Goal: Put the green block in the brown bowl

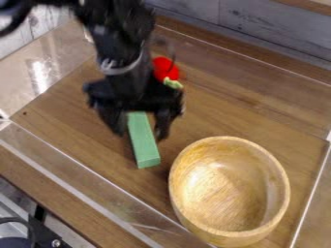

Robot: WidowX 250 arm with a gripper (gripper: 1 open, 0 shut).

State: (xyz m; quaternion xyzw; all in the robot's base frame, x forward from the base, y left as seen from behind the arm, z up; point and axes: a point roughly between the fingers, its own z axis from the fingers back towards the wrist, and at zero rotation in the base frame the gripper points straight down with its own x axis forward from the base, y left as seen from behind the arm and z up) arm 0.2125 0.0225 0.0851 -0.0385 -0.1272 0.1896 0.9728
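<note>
The black gripper (138, 118) stands spread wide over the far end of the green block (142, 139), 1 finger on each side — gripping nothing. The block lies flat on the wooden table (246, 111), just beside the brown bowl (230, 190); a red strawberry toy (165, 70) sits behind the arm.

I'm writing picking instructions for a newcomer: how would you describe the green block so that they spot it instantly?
Start at the big round brown bowl on the wooden table. Just to its left lies the green block, its far end between the open end effector's fingers. It is a long flat mint-green bar, unlike the small red toy behind.
</note>
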